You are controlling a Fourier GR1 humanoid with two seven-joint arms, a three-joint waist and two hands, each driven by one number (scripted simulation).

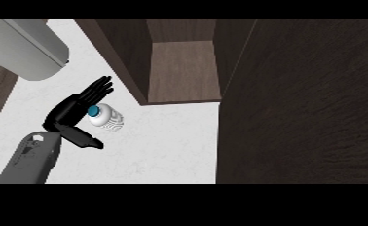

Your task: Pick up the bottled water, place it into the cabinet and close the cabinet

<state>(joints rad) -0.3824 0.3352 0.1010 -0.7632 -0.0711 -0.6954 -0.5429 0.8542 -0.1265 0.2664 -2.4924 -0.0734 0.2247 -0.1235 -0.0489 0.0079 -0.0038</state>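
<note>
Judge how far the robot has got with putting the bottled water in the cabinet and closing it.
Nothing is finished yet. The bottled water stands on the white counter, outside the cabinet, whose door stands open. In hand: the left hand is beside the bottle, fingers straight, not yet curled round it. Left: grasp, lift, place inside, shut the door. The right hand is out of view.

I can't see my right hand anywhere. Left forearm (32, 159) is cut off at the lower edge, below the bottled water (108, 117). The bottle's left side sits in front of my left hand (72, 110); can't tell if they touch. Grey rounded object (32, 47) up-left of the bottle runs off the frame, can't identify it. Cabinet (183, 69) top and door (295, 103) are cropped.
</note>
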